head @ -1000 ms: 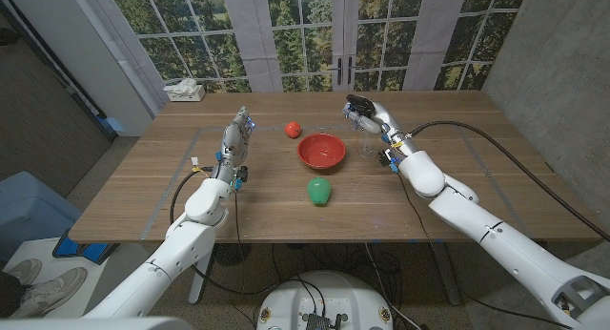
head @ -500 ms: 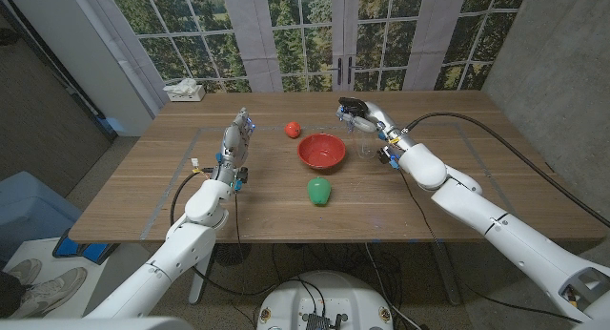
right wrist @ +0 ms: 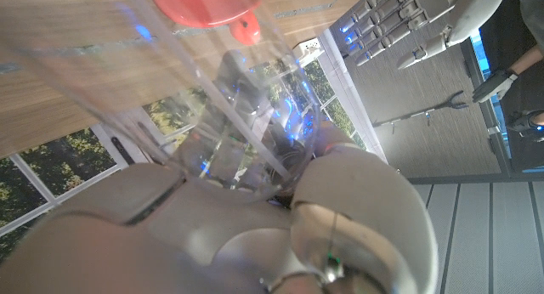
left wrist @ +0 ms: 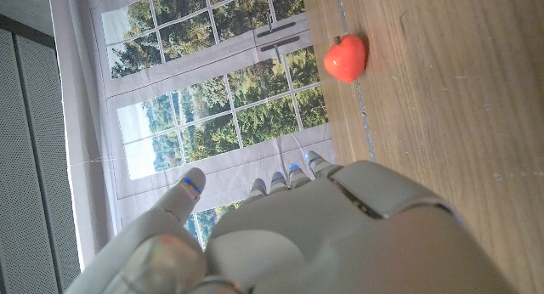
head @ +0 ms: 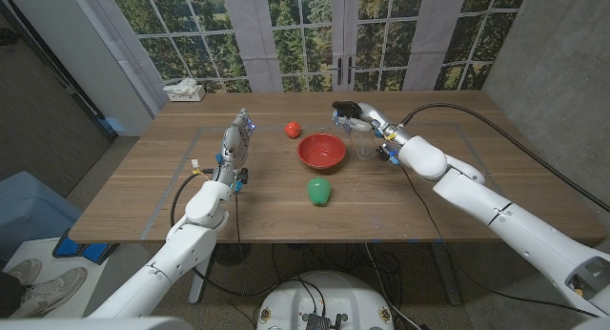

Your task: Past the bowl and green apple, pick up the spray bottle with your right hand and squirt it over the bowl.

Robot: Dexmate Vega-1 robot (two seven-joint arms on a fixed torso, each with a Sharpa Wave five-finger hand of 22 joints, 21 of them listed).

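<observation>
The robot's pale grey right hand grips a clear plastic spray bottle close before the lens. Past the bottle's wall sits a round red bowl on the brown wooden table.

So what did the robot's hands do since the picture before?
The right hand, holding the clear spray bottle, swung toward the red bowl, so the black nozzle now reaches closer to the bowl's far rim. The left hand stayed put, holding nothing. The bowl, the green apple and the small red fruit did not move.
</observation>
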